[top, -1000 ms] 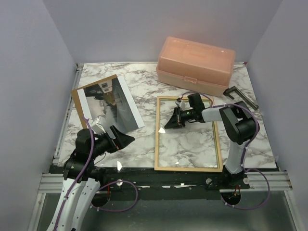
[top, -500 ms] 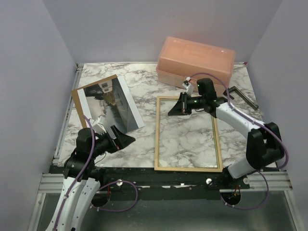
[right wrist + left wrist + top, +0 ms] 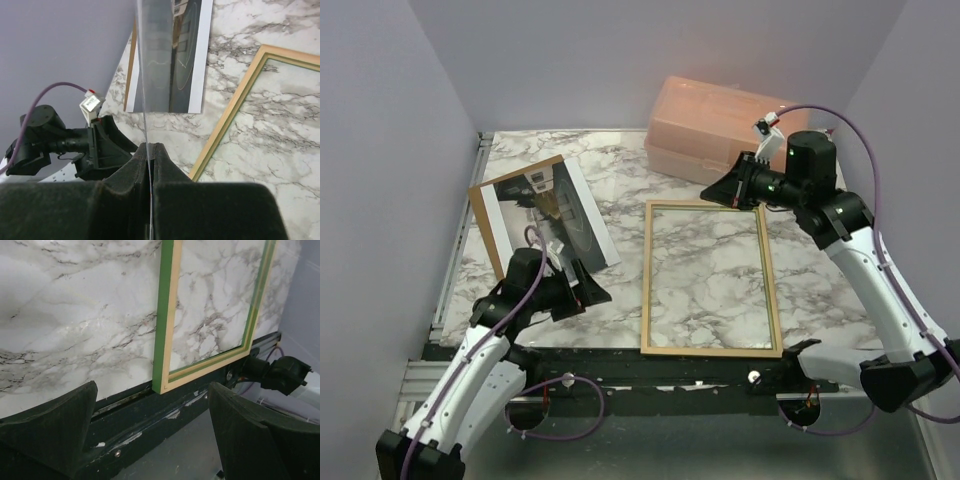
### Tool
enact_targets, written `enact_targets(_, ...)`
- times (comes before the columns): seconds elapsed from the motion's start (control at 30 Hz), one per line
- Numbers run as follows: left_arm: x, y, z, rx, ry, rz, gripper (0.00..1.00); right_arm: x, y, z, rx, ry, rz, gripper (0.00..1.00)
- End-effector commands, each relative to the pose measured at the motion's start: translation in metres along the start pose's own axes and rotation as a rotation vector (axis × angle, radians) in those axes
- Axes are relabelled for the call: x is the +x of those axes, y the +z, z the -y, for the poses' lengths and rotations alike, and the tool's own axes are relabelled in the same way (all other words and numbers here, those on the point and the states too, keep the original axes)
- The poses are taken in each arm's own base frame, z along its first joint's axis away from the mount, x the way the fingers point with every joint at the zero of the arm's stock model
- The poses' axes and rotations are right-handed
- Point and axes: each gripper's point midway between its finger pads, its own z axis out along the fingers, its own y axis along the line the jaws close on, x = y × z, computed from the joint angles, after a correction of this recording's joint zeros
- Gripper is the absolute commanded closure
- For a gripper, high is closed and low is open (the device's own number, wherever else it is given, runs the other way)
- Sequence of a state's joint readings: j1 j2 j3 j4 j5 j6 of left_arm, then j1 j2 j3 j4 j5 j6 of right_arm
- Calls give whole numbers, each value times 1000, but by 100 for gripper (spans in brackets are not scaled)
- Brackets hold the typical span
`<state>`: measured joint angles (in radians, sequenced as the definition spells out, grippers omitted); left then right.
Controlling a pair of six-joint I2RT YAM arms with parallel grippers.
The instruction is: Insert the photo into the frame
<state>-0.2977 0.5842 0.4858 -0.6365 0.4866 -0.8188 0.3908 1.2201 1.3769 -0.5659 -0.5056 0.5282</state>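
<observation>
Pinching a thin clear sheet (image 3: pixel 155 60) between its pressed-together jaws, my right gripper (image 3: pixel 720 190) hangs over the far edge of the frame (image 3: pixel 646 280), just in front of the box (image 3: pixel 720 125) at the desk's (image 3: pixel 620 160) far right. The wrist view shows the sheet almost edge-on. From overhead I cannot make out how it hangs. The frame lies flat in the right half of the desk, pale side up, its near edge at the desk's near edge, with bare marble showing through its opening. The photo (image 3: pixel 545 215) lies picture-up on a brown board (image 3: pixel 478 205) toward the far-left corner, well apart from the frame. My left gripper (image 3: pixel 592 293) hovers with jaws spread wide near the photo's near corner, holding nothing. I judge the step in hand to be dealing with this sheet so the opening is ready for the photo. To do it well I should keep the pinch firm and move slowly so the sheet neither swings nor slips. I should stay clear of the box and carry the sheet away from the frame before laying it aside. My left jaws should then take the photo by its white border, without creasing it.
</observation>
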Motion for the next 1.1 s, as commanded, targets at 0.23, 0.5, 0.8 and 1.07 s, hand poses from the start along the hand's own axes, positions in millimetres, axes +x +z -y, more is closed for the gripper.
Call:
enact_targets(0.23,13,42,6,-233,133,-131,10,-36,-62,-11,166,-48,192,100)
enact_targets(0.5,32,83,22,-294,230,-196,15,-51,-105,-6,319,-48,294,100)
enact_targets(0.8,68,124,18,-430,342,-310,33,-54,-129,-7,374,-45,337,100)
enact_targets(1.07,82,137,-9,-573,354,-316,55,-42,-131,-1,391,-28,315,100)
